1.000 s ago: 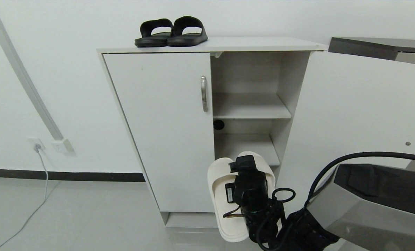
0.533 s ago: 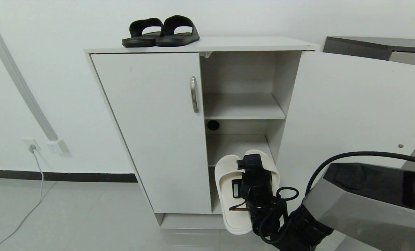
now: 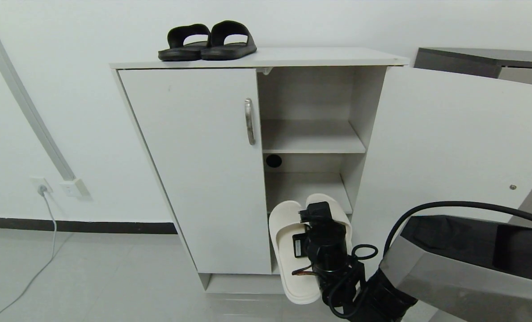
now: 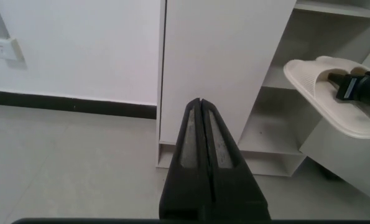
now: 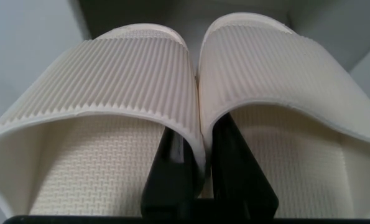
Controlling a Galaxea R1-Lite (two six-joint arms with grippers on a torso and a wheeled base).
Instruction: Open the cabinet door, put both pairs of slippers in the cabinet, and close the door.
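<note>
The white cabinet [image 3: 328, 56] stands against the wall. Its right door [image 3: 449, 134] is swung wide open and its left door [image 3: 194, 170] is closed. Behind the open door I see an upper shelf [image 3: 310, 136] and a lower shelf [image 3: 304, 190], both bare.

I hold the white slippers [image 3: 293, 250] side by side in the air in front of the open half, low down. Their toe ends point into the cabinet, near the front edge of the lower shelf. My right gripper [image 5: 200, 186] is clamped on them. One of its fingers [image 5: 169, 180] sits inside each slipper under the ribbed strap, and the two inner side walls are pinched together between them.

The black slippers [image 3: 208, 41] rest as a pair on the cabinet top, above the closed door.

My left gripper [image 4: 200, 109] hangs off to the side above the floor, facing the closed door, its fingers pressed flat together on nothing.

A slim metal handle [image 3: 249, 121] runs upright along the closed door's edge.
</note>
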